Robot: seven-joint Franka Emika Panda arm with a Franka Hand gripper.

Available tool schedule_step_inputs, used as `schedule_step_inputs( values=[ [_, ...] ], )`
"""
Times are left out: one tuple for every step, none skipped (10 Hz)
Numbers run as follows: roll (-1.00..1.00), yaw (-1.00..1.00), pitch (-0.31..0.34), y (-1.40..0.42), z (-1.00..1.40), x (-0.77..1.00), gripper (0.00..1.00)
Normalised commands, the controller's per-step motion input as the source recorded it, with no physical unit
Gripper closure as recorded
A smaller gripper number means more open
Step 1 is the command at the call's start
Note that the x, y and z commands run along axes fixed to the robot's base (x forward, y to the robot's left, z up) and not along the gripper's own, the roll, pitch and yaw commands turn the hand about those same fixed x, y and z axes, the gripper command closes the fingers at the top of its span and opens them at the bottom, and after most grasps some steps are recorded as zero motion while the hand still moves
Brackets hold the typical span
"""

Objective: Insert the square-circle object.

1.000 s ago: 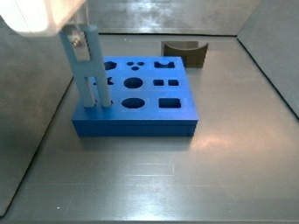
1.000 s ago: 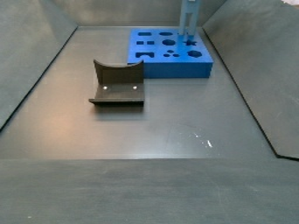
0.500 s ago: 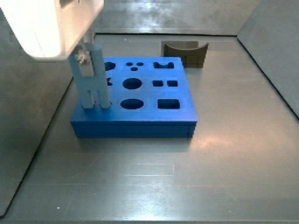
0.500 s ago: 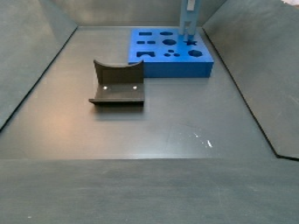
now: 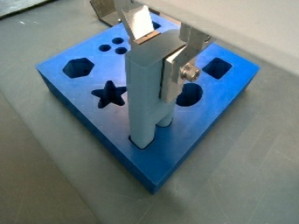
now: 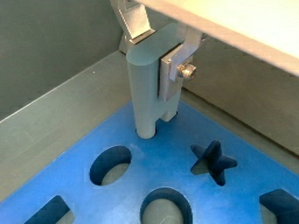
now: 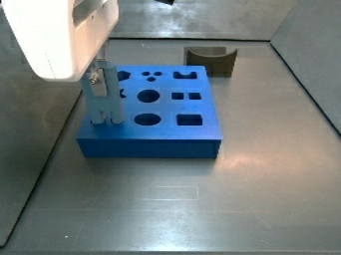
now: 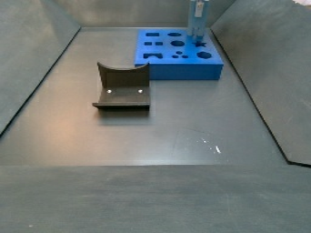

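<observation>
The square-circle object [image 5: 142, 96] is a long pale grey-blue bar, flat on one side and rounded on the other. It stands upright with its lower end in a hole at a corner of the blue block [image 5: 140, 163]. My gripper [image 5: 162, 54] is shut on the bar's upper part, silver fingers on both sides. It shows the same way in a wrist view [image 6: 146, 87], over the block [image 6: 70, 188]. In a side view the gripper [image 7: 98, 80] stands low over the block's [image 7: 160, 141] near-left corner. In a side view it [image 8: 198, 18] is over the block's [image 8: 176, 65] far right.
The block has several other shaped holes, among them a star [image 5: 110, 94], a hexagon [image 5: 79, 67] and a round one [image 6: 110, 166]. The dark fixture [image 7: 210, 58] stands behind the block, also in a side view [image 8: 122, 86]. Metal walls enclose the floor.
My gripper has come down with the bar. The bar now sits deeper in the corner hole, and less of it shows above the block.
</observation>
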Motion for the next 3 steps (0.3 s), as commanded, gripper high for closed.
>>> schedule_step_inputs(
  values=[
    [-0.15,0.00,-0.123,0.00,-0.20,-0.04,1.00],
    [-0.11,0.00,-0.070,0.00,-0.11,-0.01,1.00],
    [0.00,0.00,0.000,0.00,0.00,0.00,1.00]
  ],
)
